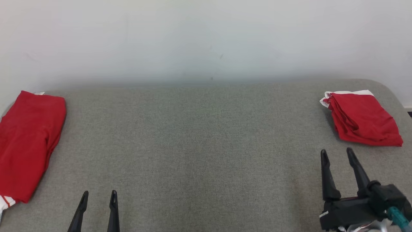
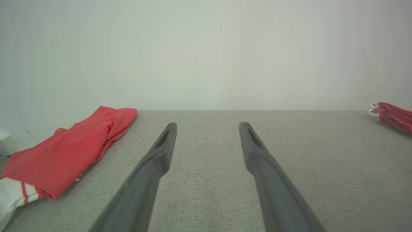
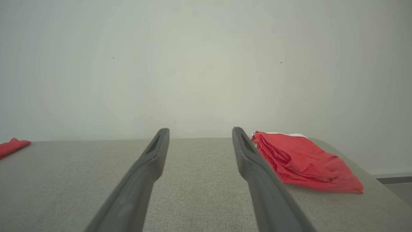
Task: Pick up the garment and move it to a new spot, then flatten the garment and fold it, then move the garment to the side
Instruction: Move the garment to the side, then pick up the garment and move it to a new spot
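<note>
With left tool [image 1: 99,192] and right tool [image 1: 336,150] open and empty, might pinch just one layer of the bunched red garment [image 1: 363,119] (right side) and spill it.

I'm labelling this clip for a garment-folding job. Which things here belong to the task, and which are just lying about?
Job:
red garment on the right; red garment on the left (which one is next, I cannot tell); left gripper and right gripper, both open and empty.

Lying about:
grey fabric surface; white wall.
</note>
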